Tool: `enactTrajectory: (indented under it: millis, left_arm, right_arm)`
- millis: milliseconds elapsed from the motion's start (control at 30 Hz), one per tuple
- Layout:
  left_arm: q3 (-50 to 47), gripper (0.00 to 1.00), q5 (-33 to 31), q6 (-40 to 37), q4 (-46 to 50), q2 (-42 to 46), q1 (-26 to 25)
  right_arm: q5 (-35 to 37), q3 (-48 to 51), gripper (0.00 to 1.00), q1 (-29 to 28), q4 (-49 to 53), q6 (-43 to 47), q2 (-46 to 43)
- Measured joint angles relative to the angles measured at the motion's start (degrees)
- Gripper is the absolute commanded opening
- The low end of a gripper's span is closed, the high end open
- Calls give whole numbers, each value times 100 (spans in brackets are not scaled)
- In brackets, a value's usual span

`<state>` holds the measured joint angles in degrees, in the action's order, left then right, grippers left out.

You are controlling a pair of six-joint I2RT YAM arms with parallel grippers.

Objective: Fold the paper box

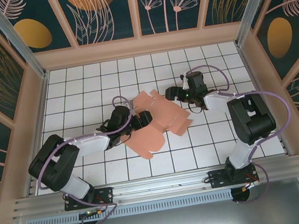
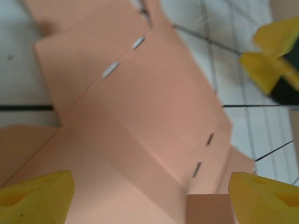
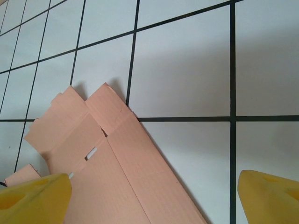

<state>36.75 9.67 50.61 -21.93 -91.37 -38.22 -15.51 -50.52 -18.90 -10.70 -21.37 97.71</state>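
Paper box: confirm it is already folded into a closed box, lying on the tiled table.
Not folded closed: the paper box is an unfolded flat blank with its flaps spread out, as the top external view shows. It does lie on the tiled table.

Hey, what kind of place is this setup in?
Probably a purpose-built robot test cell, not a home or factory floor: a white tabletop with a black grid, patterned wall panels closing it in, and a left arm and right arm bolted to a metal rail at its near edge.
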Motion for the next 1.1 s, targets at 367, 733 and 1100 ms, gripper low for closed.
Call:
enactTrajectory:
  millis: [367,733,1100]
  left_arm:
    - [765,87,-111,-741,205,-949,505]
    - [1886,88,-474,-1895,1322,-1327,743]
    - [2048,57,227,-1185,1097,-1532,743]
  right_arm:
    - [-332,267,94,72,11,20,-4]
    - [-1060,809,93,846,-188,-94,-588]
    - [-1325,520,94,835,-376,-199,-186]
